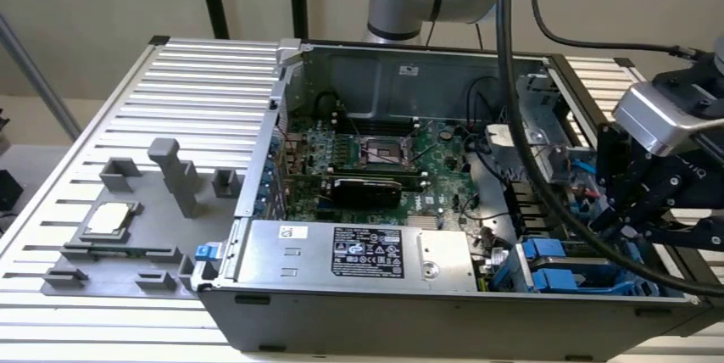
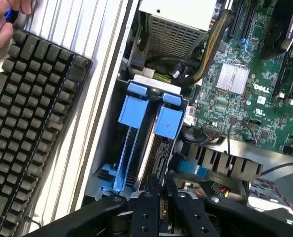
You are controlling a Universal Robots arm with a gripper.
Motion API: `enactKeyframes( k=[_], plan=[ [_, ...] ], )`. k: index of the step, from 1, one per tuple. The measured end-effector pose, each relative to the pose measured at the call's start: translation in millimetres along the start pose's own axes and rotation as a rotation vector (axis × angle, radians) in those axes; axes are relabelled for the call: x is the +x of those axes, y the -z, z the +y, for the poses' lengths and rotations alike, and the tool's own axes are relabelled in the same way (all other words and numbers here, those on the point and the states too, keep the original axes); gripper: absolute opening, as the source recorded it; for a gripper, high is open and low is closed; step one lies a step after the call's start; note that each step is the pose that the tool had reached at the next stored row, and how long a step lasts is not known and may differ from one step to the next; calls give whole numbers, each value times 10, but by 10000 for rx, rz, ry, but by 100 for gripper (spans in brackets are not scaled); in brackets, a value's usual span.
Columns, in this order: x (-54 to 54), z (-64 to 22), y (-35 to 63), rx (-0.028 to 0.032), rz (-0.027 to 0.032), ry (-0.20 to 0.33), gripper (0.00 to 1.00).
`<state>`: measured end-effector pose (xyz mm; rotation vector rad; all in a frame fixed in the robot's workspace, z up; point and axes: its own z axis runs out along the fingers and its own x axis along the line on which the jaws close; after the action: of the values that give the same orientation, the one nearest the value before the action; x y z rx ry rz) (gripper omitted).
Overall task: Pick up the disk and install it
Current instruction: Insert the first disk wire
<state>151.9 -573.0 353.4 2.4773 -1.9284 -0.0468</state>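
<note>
The disk (image 2: 158, 158) stands on edge in the drive bay at the case's corner, its blue carrier tab (image 2: 169, 121) pointing toward the power supply. Beside it sits a second blue carrier (image 2: 132, 111) in the neighbouring slot. My gripper (image 2: 161, 197) is over the bay, its black fingers (image 2: 145, 210) closed together with no disk between them. In the exterior view the gripper (image 1: 620, 215) hangs low over the case's right side, just behind the blue carriers (image 1: 557, 268).
The open computer case (image 1: 339, 312) holds a green motherboard (image 1: 374, 155), a silver power supply with a black label (image 1: 362, 253) and loose cables (image 1: 531, 159). A grey fixture with a small silver chip (image 1: 108, 219) lies on the exterior view's left. A black keyboard (image 2: 27, 118) and a person's hand (image 2: 3, 19) lie outside the case.
</note>
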Motion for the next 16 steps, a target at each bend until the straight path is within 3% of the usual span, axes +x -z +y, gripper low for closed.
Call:
enactKeyframes(
  k=[5, 16],
  plan=[
    [-6, 26, -9, 6, 0, -358, 0],
    [-7, 30, -48, 36, -9, -1911, 0]
  ],
)
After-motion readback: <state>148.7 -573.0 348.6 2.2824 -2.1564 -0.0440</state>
